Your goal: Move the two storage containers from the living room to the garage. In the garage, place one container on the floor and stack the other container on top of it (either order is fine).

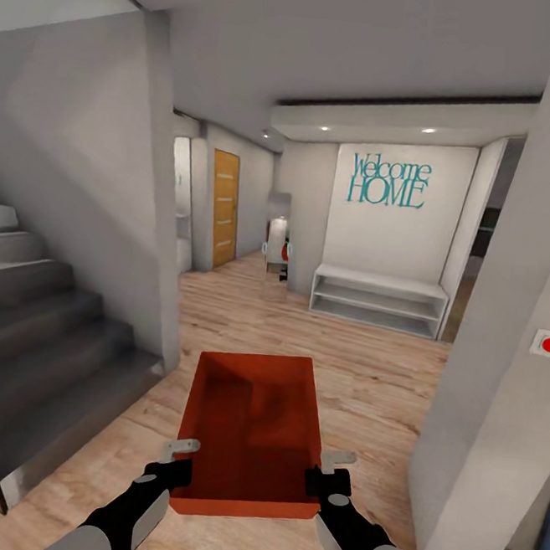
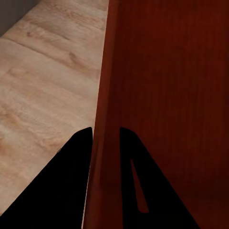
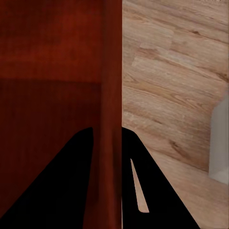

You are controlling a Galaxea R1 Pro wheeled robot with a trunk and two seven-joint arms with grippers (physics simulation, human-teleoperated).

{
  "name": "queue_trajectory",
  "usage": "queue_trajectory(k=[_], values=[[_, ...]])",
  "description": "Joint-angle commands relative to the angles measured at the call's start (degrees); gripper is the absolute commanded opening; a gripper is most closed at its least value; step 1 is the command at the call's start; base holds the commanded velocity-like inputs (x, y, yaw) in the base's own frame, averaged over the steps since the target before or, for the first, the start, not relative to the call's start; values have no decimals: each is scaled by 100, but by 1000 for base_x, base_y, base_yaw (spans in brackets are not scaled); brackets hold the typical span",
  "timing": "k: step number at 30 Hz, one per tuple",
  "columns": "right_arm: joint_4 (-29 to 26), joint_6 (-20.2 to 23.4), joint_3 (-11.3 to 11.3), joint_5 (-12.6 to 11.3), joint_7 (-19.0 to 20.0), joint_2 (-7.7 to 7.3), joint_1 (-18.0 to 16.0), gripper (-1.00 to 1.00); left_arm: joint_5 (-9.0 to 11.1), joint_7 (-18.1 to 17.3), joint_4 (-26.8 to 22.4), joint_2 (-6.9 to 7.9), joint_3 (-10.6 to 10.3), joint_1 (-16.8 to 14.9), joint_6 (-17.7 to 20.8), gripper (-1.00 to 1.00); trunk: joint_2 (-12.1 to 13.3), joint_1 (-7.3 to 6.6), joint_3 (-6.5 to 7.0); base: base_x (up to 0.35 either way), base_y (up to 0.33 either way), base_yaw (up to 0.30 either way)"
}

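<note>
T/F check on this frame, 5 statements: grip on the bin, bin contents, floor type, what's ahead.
1. Both grippers clamp the storage container, the left gripper on its left wall and the right gripper on its right wall. True.
2. The container holds a second bin. False: its inside is bare.
3. The floor under the robot is dark concrete. False: it is light wood planks.
4. A staircase rises on the robot's left. True.
5. The wall lettering ahead reads "Garage". False: it reads "Welcome HOME", above a white shelf unit.
</note>
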Motion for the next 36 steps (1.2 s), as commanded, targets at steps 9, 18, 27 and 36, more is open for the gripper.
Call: queue_trajectory(k=[9, 18, 27, 36], values=[[-14, -80, -119, 60, -43, -4, -12, -100, 43, 309, 41, 207, -22, 1, 32, -100, -5, 4, -7, 324, 0, 0], [-17, -80, -119, 60, -43, -4, -12, -100, 41, 309, 35, 213, -23, 1, 32, -100, -5, 4, -7, 324, 0, 0], [-14, -80, -119, 60, -43, -4, -12, -100, 43, 309, 35, 219, -22, 1, 32, -100, -5, 4, -7, 324, 0, 0], [-17, -80, -119, 60, -43, -4, -12, -100, 44, 309, 45, 222, -22, 1, 32, -100, -5, 4, -7, 324, 0, 0]])
